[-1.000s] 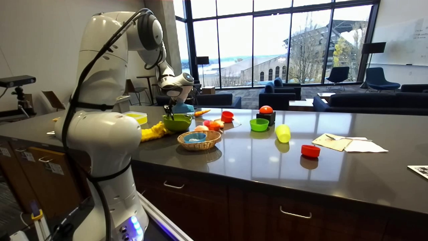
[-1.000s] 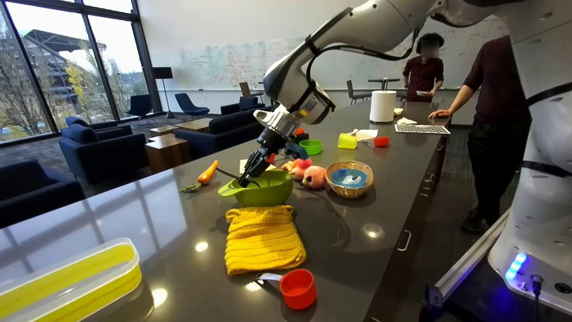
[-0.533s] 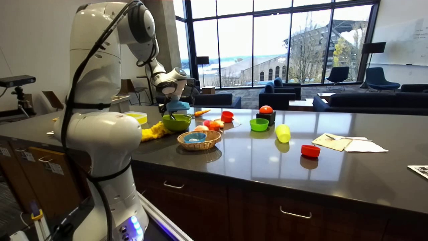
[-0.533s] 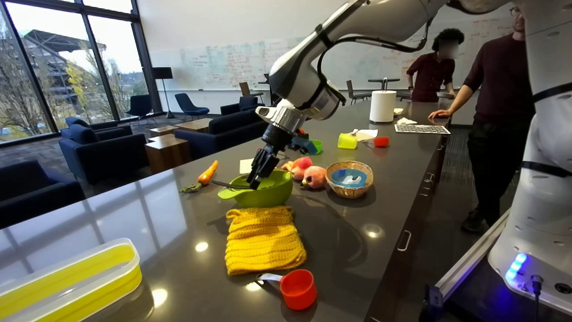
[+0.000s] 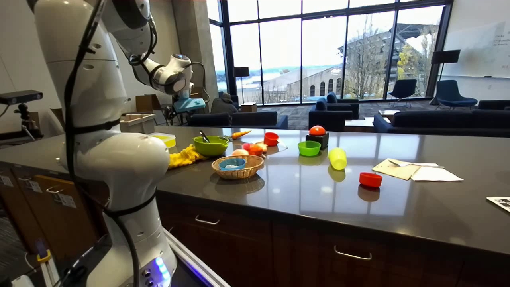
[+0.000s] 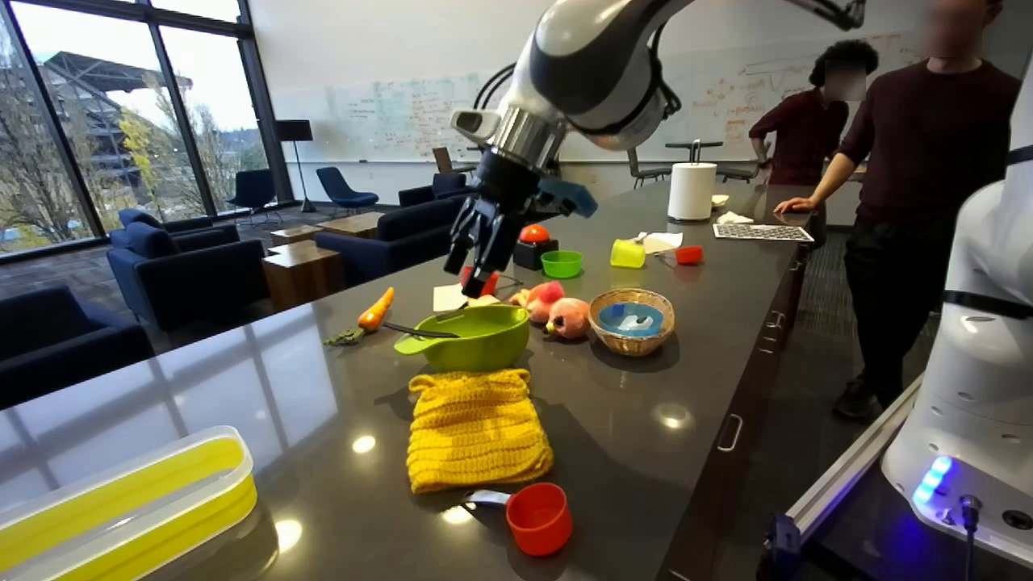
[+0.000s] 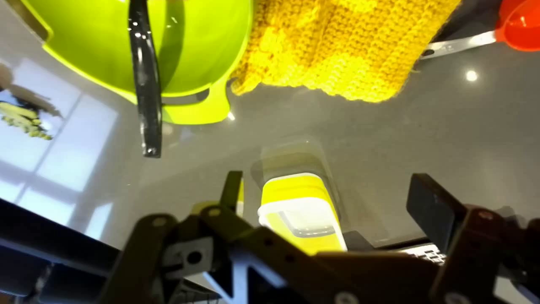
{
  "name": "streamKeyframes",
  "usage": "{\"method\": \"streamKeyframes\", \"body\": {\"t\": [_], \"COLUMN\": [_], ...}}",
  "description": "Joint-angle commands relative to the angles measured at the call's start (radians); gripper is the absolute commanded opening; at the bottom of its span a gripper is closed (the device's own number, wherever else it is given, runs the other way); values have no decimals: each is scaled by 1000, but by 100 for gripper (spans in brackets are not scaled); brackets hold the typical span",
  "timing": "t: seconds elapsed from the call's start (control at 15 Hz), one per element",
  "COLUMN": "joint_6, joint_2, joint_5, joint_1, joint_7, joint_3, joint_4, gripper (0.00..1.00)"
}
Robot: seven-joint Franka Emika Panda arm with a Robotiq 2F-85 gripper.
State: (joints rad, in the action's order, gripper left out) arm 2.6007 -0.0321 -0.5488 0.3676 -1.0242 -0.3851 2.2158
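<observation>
Wrist view: spread hand (image 7: pixel 329 190), yellow cloth (image 7: pixel 337 50) beside green bowl (image 7: pixel 206 50) (black utensil (image 7: pixel 145 76) partly inside).

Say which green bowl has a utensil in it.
The larger green bowl, beside the yellow knitted cloth: the black utensil crosses its rim. The smaller green bowl, by the red-topped box, shows none.

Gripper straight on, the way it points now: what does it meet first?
Likely the counter, going by the wrist view, ahead of the open gripper. The yellow tub lies close to that line and depth is unclear, so its end might come first instead.
</observation>
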Motion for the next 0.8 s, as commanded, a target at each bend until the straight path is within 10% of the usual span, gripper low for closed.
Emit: {"method": "streamKeyframes", "body": {"t": [0.0, 0.73], "joint_6": [-41, -66], "joint_2": [-194, -509], "joint_5": [211, 641], "joint_1": [-25, -161], "joint_7": [284, 786], "joint_3": [25, 157], "joint_4": [56, 241], "gripper": [100, 100]}}
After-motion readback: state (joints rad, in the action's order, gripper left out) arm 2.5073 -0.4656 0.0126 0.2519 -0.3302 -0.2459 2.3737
